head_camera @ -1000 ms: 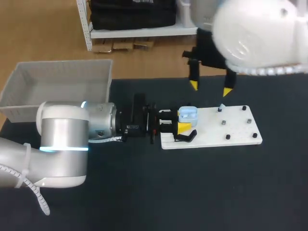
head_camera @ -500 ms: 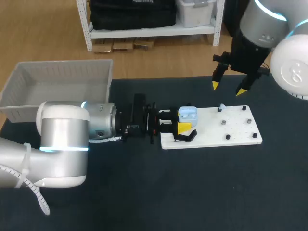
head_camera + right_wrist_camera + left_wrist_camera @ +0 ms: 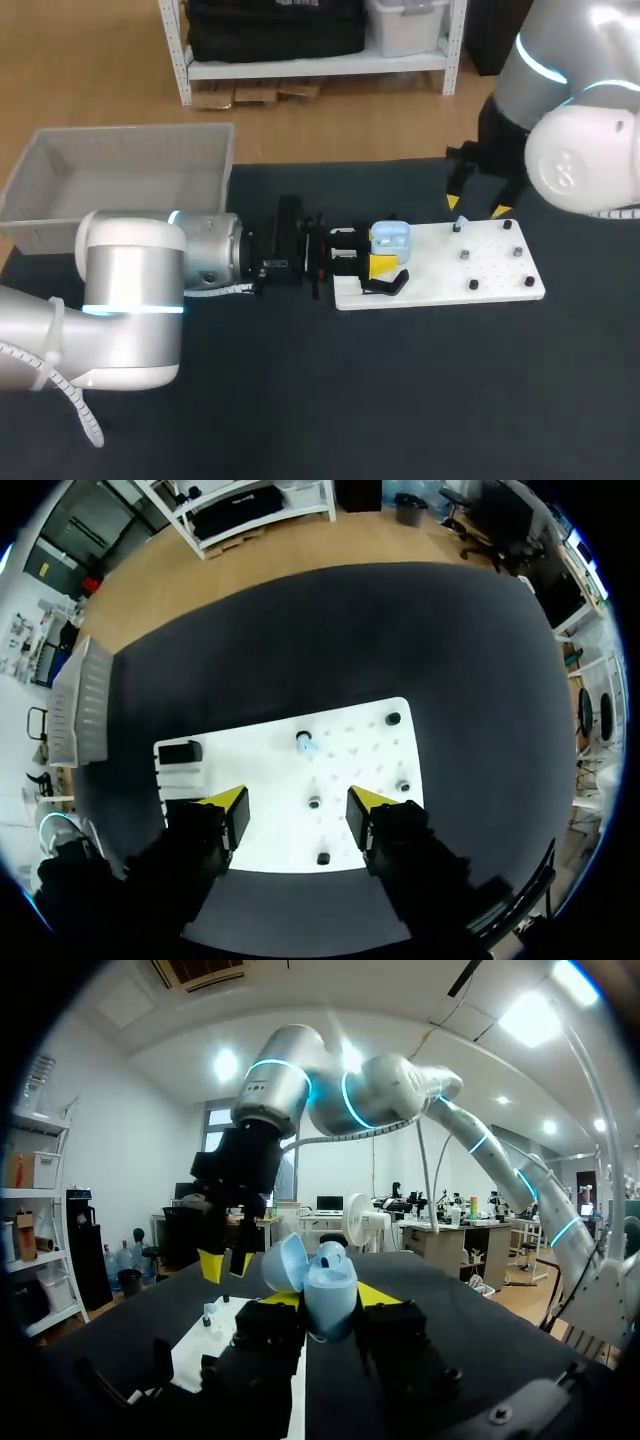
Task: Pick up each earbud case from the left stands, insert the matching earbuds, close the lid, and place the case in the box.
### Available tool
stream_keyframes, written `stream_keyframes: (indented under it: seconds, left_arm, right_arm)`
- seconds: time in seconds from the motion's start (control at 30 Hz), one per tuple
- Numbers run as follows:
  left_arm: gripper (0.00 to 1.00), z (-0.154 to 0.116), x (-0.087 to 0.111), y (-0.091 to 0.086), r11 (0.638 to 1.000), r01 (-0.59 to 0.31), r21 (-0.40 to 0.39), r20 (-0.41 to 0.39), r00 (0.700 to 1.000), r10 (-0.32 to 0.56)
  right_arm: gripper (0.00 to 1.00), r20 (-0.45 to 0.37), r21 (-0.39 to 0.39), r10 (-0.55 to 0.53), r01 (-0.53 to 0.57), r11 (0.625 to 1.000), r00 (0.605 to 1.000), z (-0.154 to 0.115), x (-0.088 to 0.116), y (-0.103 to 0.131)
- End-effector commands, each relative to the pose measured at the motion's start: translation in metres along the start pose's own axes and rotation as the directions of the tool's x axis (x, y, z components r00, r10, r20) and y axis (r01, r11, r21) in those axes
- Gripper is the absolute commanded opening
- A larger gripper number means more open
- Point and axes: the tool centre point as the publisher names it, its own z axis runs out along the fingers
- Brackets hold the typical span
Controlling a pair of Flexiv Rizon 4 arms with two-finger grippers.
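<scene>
A light blue earbud case (image 3: pixel 390 237) with its lid up sits at the left end of the white board (image 3: pixel 440 280). My left gripper (image 3: pixel 372 262) is shut on it. In the left wrist view the case (image 3: pixel 325 1285) stands between the yellow fingertips (image 3: pixel 375 1293). A small light blue earbud (image 3: pixel 459 224) rests on a peg near the board's back edge. My right gripper (image 3: pixel 477 208) hangs open just above and behind the earbud, holding nothing. In the right wrist view the earbud (image 3: pixel 304 742) lies ahead of the open right gripper (image 3: pixel 297 803), over the board (image 3: pixel 350 770).
A grey bin (image 3: pixel 120 180) stands at the back left of the table. Several small black pegs (image 3: pixel 472 285) dot the right half of the board. A black stand (image 3: pixel 180 752) sits at the board's left end.
My right arm has swung from over the board's back to the right and come down close to the earbud, its fingers narrowing a little. The left arm and case have not moved.
</scene>
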Motion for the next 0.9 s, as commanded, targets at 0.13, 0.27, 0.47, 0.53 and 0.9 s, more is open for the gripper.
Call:
stream_keyframes:
  seconds: [0.13, 0.27, 0.47, 0.53, 0.9]
  left_arm:
    - [0.0, 0.0, 0.001, -0.001, 1.0, -0.003, -0.004, 0.004, 1.0, 0.003]
    - [0.0, 0.0, 0.001, -0.001, 1.0, -0.003, -0.004, 0.004, 1.0, 0.003]
    - [0.0, 0.0, 0.001, -0.001, 1.0, -0.003, -0.004, 0.004, 1.0, 0.003]
    - [0.0, 0.0, 0.001, -0.001, 1.0, -0.003, -0.004, 0.004, 1.0, 0.003]
    - [0.0, 0.0, 0.001, -0.001, 1.0, -0.003, -0.004, 0.004, 1.0, 0.003]
  right_arm:
    - [0.5, -0.032, -0.047, 0.008, -0.01, 0.999, 0.999, 0.021, -0.011, -0.005]
    - [0.29, -0.032, -0.068, 0.009, -0.012, 0.998, 0.999, 0.025, -0.01, -0.006]
    - [0.59, -0.022, -0.066, -0.016, 0.015, 0.998, 1.0, 0.027, -0.006, -0.004]
    - [0.58, -0.022, -0.066, -0.018, 0.017, 0.998, 1.0, 0.028, -0.007, -0.004]
    - [0.49, -0.024, -0.069, -0.021, 0.019, 0.997, 1.0, 0.038, -0.011, -0.002]
